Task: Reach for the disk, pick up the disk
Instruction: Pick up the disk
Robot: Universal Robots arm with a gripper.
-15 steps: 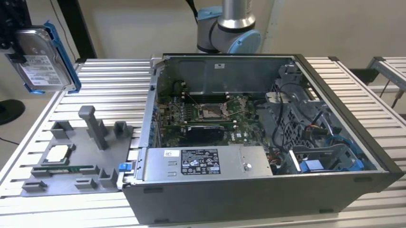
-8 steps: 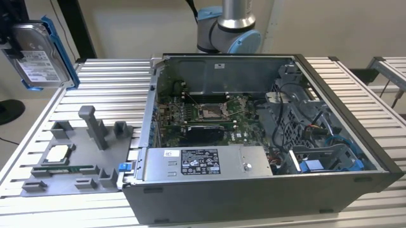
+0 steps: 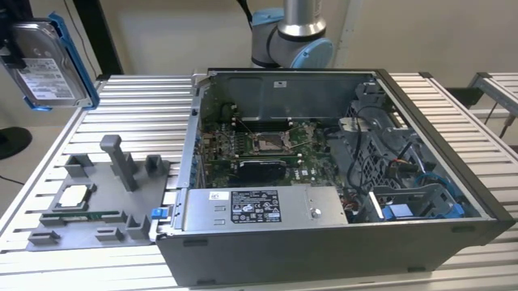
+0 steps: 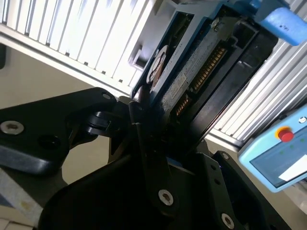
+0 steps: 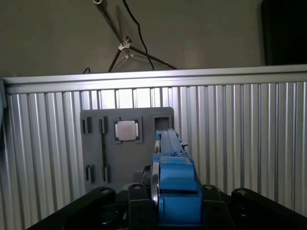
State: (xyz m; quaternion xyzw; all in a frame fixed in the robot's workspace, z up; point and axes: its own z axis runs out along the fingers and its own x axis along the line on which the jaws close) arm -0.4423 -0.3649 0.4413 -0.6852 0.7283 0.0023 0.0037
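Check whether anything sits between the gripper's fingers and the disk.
Nothing does. In the first wrist view the gripper is shut directly on the disk, pressing against both its sides, with no gap or object between.

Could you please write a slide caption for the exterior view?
The tool holds the disk aloft, apart from the open computer case.

An open computer case (image 3: 324, 254) sits on my ribbed table (image 3: 137, 115). Beside it I see a grey tray (image 3: 77, 237) holding a small square chip (image 3: 74, 195).
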